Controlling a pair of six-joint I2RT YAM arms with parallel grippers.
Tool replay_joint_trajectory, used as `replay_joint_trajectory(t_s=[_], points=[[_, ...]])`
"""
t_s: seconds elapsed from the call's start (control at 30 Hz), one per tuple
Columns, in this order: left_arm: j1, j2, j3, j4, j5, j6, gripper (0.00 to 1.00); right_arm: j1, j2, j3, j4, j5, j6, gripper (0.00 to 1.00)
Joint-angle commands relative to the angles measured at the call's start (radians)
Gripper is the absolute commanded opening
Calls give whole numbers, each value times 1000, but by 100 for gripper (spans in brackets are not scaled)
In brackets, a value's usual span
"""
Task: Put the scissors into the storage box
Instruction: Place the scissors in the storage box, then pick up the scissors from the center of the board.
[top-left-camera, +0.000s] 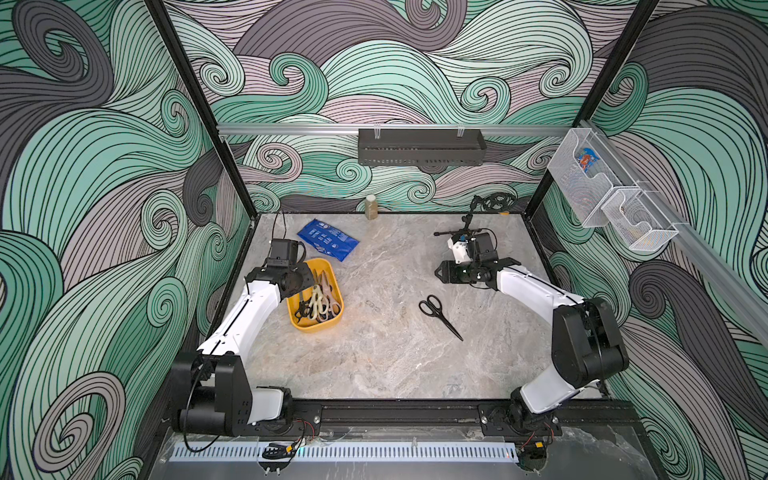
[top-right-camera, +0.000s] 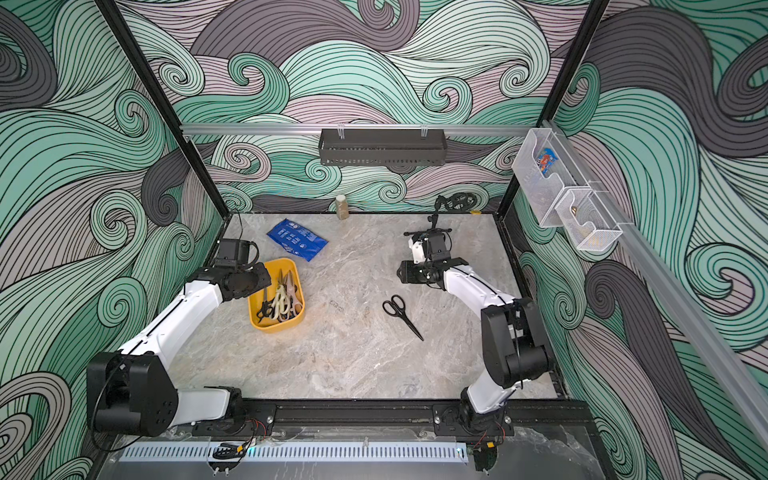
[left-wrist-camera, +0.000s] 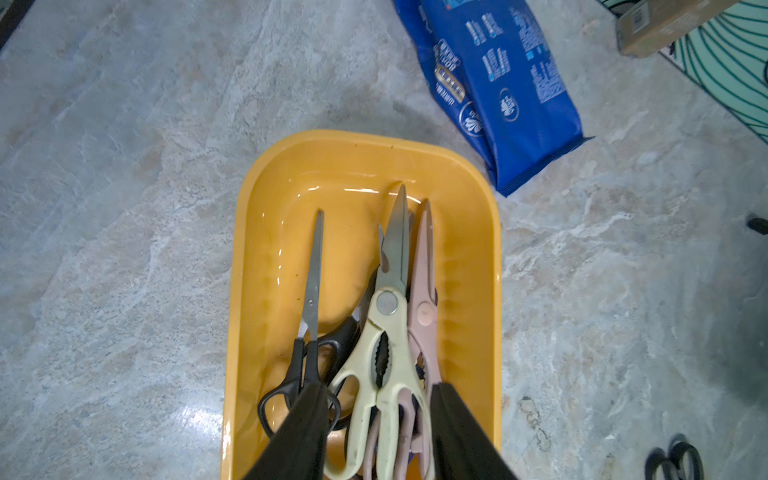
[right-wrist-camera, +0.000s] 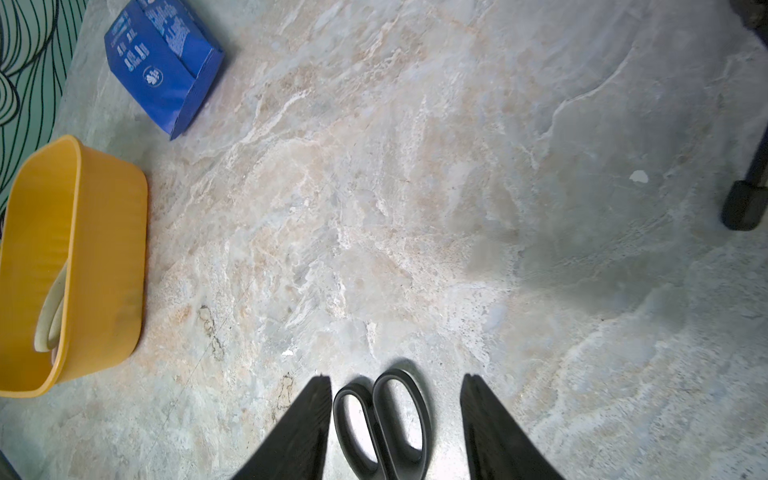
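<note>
Scissors (left-wrist-camera: 386, 332) mostly lie in the box (left-wrist-camera: 266, 208) under the released left claw (left-wrist-camera: 378, 388); one black pair (top-left-camera: 439, 316) lies on the table (top-left-camera: 374, 353) at right, by the spread, empty right claw (right-wrist-camera: 397, 378).

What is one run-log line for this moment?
left gripper: open over storage box | right gripper: open near black scissors | outside box: one pair

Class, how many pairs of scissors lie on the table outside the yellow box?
1. The black-handled scissors lie flat on the table, right of the storage box and apart from it. The arms could hide others.
</note>
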Motion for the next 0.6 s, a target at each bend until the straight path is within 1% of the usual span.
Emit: replay_joint_trajectory(t_s=[0.0,0.07,0.13,0.27,0.47,0.57], points=[[8,-26,8,96,58,-19,44,43,18,-9,-41,10,-31,54],[8,-44,-25,173,120,-55,44,71,21,-17,-57,37,-41,54],[9,-65,-67,259,159,-97,44,99,25,-28,-74,55,-55,54],[14,-100,-128,373,167,-134,44,144,44,-36,-110,113,-83,54],[35,-108,-124,372,165,-124,44,173,65,-41,-143,183,-109,54],[40,-108,-133,373,164,-124,44,181,69,-40,-154,202,-125,52]])
